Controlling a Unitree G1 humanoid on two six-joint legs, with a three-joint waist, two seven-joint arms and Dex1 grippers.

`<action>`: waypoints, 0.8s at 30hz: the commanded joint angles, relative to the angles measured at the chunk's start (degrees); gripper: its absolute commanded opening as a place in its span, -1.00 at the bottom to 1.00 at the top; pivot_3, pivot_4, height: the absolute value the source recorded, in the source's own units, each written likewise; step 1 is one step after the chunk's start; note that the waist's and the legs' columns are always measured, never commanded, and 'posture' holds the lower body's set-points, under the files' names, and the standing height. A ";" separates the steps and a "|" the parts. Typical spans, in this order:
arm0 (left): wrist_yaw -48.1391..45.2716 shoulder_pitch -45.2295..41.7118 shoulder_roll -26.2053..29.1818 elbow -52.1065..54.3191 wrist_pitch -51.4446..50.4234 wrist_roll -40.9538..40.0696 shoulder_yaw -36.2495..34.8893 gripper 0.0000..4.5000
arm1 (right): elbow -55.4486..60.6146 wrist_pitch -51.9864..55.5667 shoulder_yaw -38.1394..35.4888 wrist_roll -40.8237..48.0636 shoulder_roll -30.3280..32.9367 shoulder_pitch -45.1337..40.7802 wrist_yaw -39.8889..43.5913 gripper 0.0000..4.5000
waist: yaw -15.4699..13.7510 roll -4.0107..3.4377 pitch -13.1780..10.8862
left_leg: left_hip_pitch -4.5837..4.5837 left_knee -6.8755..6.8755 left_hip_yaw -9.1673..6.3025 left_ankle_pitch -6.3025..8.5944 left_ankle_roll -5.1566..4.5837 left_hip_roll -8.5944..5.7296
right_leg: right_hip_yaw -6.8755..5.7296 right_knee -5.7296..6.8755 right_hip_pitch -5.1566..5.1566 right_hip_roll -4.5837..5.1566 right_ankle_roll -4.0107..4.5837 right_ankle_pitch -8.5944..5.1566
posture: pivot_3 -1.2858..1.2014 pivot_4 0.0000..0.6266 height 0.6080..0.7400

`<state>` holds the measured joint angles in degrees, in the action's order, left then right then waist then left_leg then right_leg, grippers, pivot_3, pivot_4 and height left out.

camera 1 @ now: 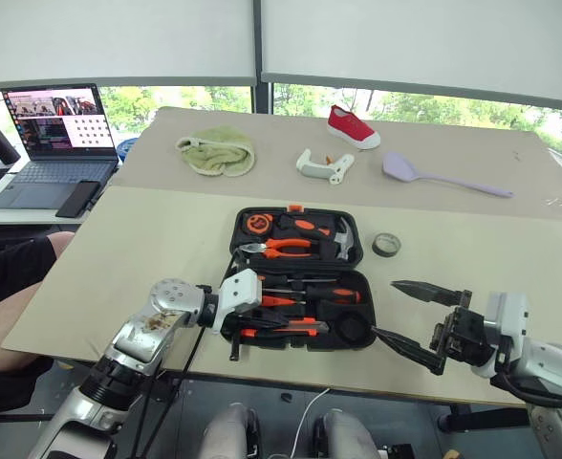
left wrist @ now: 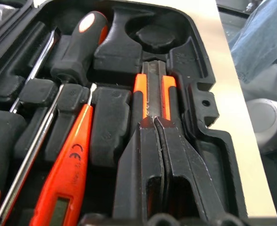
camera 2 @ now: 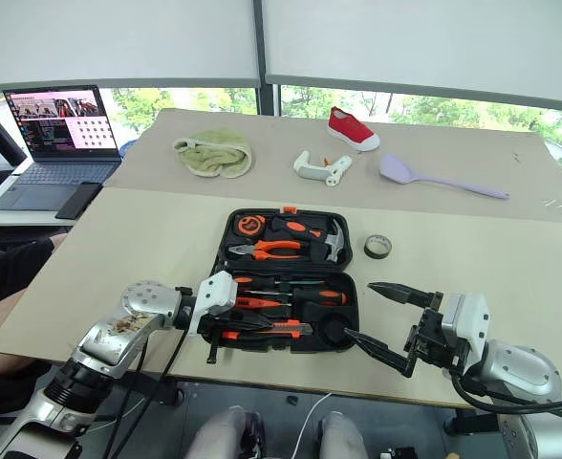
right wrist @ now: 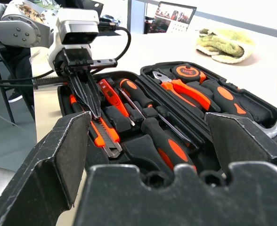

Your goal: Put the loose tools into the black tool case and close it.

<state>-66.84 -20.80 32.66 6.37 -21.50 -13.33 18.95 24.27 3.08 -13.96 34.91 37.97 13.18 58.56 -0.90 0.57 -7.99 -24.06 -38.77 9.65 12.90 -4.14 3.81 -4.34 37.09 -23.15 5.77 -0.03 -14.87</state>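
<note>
Lying crosswise in the black tool case (camera 1: pixel 246 223), utility knife (camera 1: pixel 283 331).

Black tool case (camera 1: pixel 350 229), orange-handled tools (camera 1: pixel 291 248)

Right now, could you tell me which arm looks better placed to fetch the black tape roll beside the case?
Probably the right: its right gripper is open and empty on the side where the tape roll lies. The left gripper is shut, pressing on the utility knife in the tool case.
</note>
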 commanded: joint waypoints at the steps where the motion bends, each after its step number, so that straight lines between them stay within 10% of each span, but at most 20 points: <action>1: 3.22 0.84 1.52 -0.56 -9.59 4.00 4.23 -0.96 | 1.09 0.50 -0.42 0.66 0.03 -0.58 -0.19 1.00 | 0.00 0.00 0.01 | 0.06 0.00 0.00 0.03 0.02 0.00 | 0.00 -0.01 0.01 0.01 0.00 -0.01 | 0.03 -0.52 0.95; 9: 4.09 3.75 -2.79 1.86 -1.47 -4.19 -4.82 -0.96 | 1.46 0.47 -3.47 1.01 -0.10 2.12 -1.21 1.00 | -0.16 -0.03 0.05 | 0.16 0.04 0.00 0.09 0.03 -0.03 | 0.14 -0.02 0.05 0.32 0.10 -0.08 | 0.03 -0.52 0.95; 14: 2.92 6.96 -4.12 0.75 18.21 -13.89 -25.26 -0.30 | -9.70 -5.85 -12.58 -2.43 -3.12 8.28 -2.95 1.00 | -0.06 0.28 -0.14 | -0.25 0.01 -0.02 0.01 -0.06 0.01 | 0.18 -0.01 -0.05 0.41 0.00 0.02 | 0.03 -0.52 0.95; 21: -2.21 11.28 2.87 -6.68 15.18 -22.50 -38.12 0.85 | -15.62 -6.11 -15.62 -4.53 -6.41 8.83 -8.94 1.00 | 0.86 0.14 -0.12 | -0.15 0.12 0.09 0.05 0.00 -0.01 | -0.02 -0.05 -0.05 0.33 -0.04 0.00 | 0.03 -0.52 0.95; 24: -3.39 12.75 4.98 -6.38 12.29 -24.85 -39.07 0.96 | -13.14 -2.65 -13.70 -4.34 -4.40 5.60 -10.28 1.00 | 1.12 0.18 -0.16 | -0.16 0.12 0.08 0.17 0.23 0.04 | -0.06 -0.04 -0.12 0.32 -0.05 -0.01 | 0.03 -0.52 0.95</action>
<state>-68.98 -7.88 36.50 -1.90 -7.79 -35.43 -18.99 8.03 -1.39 -27.76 30.39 31.41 21.52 49.57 0.22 0.76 -8.15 -24.22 -38.65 9.72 13.08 -3.90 3.84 -4.41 37.06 -23.28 6.10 -0.07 -14.88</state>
